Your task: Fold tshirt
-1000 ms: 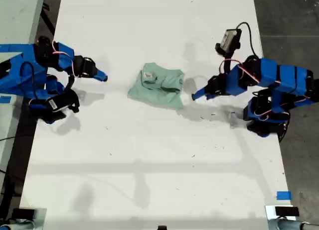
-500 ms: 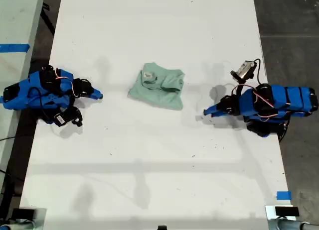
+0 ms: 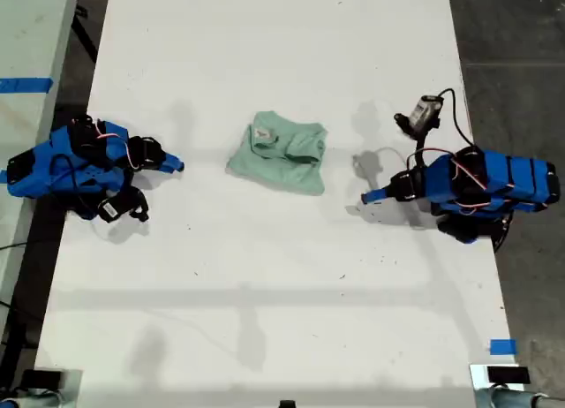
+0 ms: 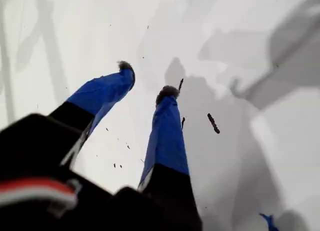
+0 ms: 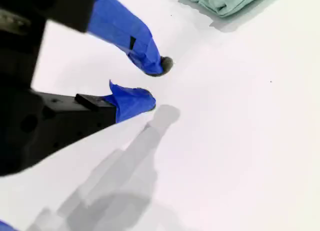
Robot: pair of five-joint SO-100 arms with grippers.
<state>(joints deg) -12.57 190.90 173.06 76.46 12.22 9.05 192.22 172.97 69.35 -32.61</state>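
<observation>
Tshirt (image 3: 279,152) lies as a compact folded bundle mid-desk (image 3: 265,302), the fold looking finished, which would explain why my first gripper (image 4: 148,81) and my second gripper (image 5: 156,83) sit clear of it, jaws apart and empty.

Bright, even overhead light, soft shadows.
The white tabletop (image 3: 282,284) is nearly washed out; both wrist views are blurred up close, with grey shadows.
</observation>
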